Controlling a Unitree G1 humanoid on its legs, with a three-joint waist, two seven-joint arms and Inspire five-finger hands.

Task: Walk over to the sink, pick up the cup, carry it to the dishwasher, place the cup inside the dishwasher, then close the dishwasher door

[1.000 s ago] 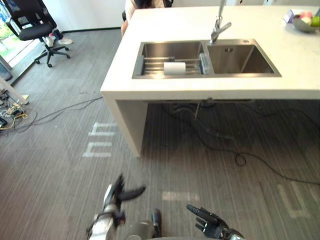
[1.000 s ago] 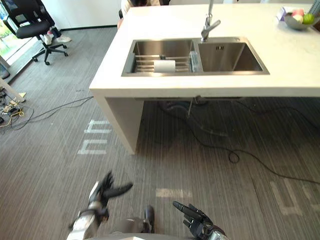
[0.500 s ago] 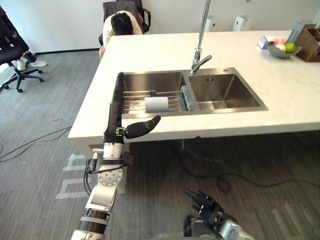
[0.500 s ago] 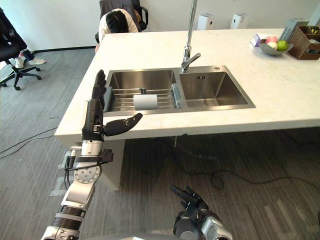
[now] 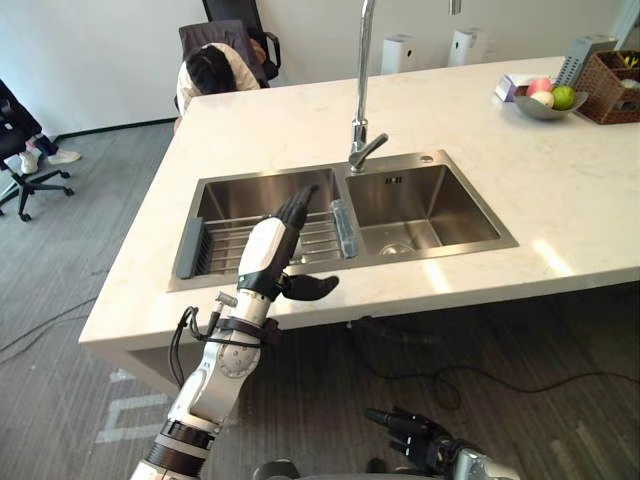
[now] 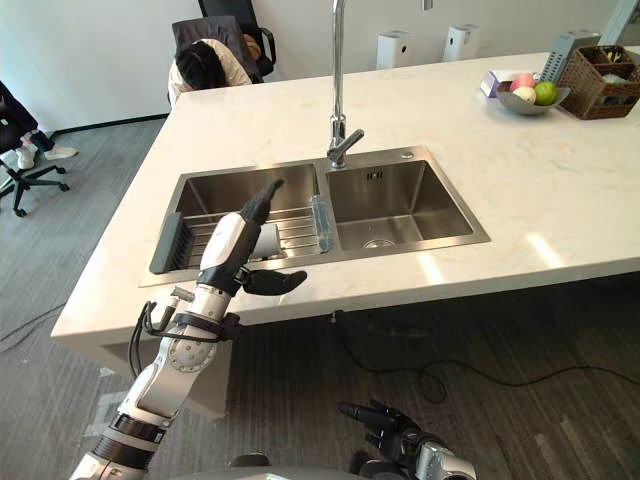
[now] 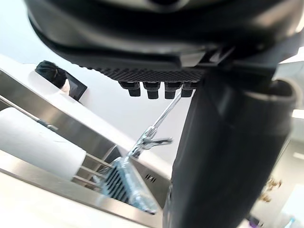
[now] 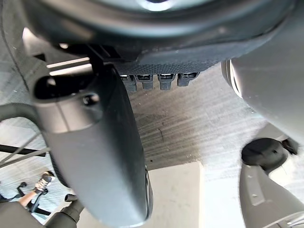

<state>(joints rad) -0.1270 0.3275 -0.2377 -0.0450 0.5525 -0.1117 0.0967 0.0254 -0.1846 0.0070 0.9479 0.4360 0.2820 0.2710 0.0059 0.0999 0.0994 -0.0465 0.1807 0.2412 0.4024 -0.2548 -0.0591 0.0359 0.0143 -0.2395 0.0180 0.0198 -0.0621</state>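
Observation:
The white cup [image 7: 38,142] lies on its side on the wire rack [image 5: 222,243] in the left basin of the steel sink [image 5: 420,205]. My left hand [image 5: 266,256] is raised over the counter's front edge, just in front of the cup [image 6: 267,241] and partly hiding it. Its fingers are straight and point into the basin, with the thumb spread out to the side; it holds nothing. My right hand [image 5: 420,442] hangs low over the floor with relaxed fingers, empty.
A tall faucet [image 5: 361,100] stands behind the divider, where a clear blue item [image 5: 343,228] leans. A fruit bowl [image 5: 541,100] and a basket [image 5: 612,73] sit at the counter's far right. A person [image 5: 210,72] sits at the far side; an office chair [image 5: 18,150] stands left.
The camera has come closer to the counter. My left hand has risen from beside the counter's edge to above the left basin, in front of the cup. The right hand stays low.

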